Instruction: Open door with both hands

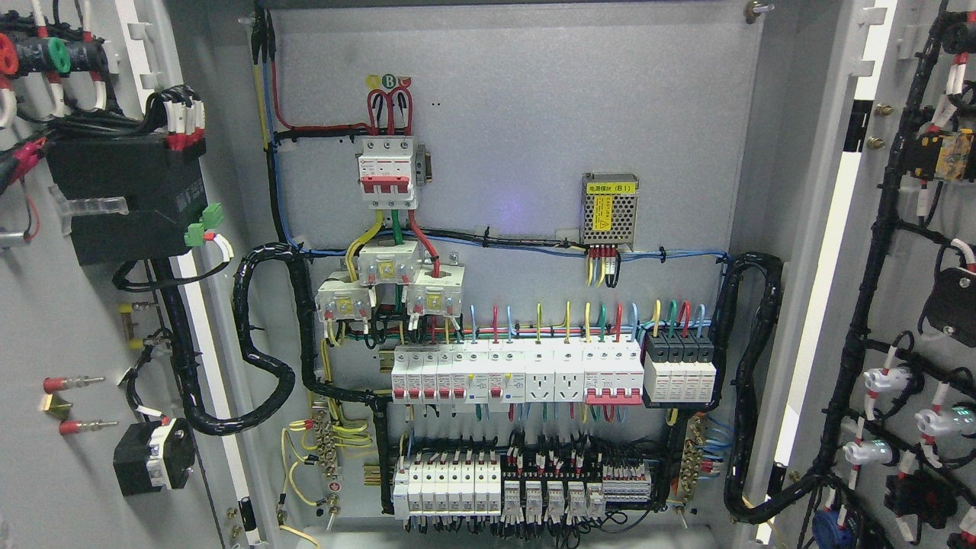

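Across the frame, both doors stand wide: left door, right door; cabinet interior exposed. Neither hand in view, grip unknown. Risk, as I judge: a door swinging back, or an arm snagging the wire bundle.

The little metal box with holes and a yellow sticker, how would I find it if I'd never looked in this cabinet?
Look at the big grey back panel between the two open doors. On its right half, above the long row of white breakers, sits the small box. It is the only part with a mesh cover full of holes and a yellow label.
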Motion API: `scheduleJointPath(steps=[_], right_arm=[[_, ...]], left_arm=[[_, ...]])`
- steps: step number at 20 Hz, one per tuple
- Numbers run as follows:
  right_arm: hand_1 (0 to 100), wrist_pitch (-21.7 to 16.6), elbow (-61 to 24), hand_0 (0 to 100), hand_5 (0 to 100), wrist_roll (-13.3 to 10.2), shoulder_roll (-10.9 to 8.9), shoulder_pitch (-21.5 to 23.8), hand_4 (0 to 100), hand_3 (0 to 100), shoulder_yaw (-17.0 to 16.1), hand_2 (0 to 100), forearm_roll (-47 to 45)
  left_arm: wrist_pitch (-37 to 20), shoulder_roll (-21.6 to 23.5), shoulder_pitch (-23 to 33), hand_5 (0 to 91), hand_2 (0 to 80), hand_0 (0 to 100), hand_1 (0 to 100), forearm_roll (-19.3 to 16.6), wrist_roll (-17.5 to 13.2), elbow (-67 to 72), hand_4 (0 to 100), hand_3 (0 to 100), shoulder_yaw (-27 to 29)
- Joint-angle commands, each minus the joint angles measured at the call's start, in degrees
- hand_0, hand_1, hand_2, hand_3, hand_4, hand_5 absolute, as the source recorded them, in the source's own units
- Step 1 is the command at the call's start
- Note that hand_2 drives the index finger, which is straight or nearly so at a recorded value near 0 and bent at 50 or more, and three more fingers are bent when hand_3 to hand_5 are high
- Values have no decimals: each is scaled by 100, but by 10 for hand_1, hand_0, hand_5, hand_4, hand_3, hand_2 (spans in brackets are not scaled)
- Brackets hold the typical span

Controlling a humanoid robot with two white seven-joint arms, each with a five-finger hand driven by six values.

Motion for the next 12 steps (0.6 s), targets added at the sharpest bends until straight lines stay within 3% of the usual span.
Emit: scheduleJointPath(steps=[1,4,12], right_arm=[[0,-152,99,0,0,46,-220,23,0,0,-129,0,-329],[0,-161,240,0,0,239,-326,23,0,0,-261,0,-338],[0,-152,372,0,0,257,-344,75,0,0,-454,0,-725]], left_arm=[[-1467,228,4,0,0,0,0,326,-55,15,33,0,379],[-1467,325,4,0,0,0,0,467,-72,24,33,0,502],[-1810,352,39,0,0,0,0,730,-336,322,32,0,669]])
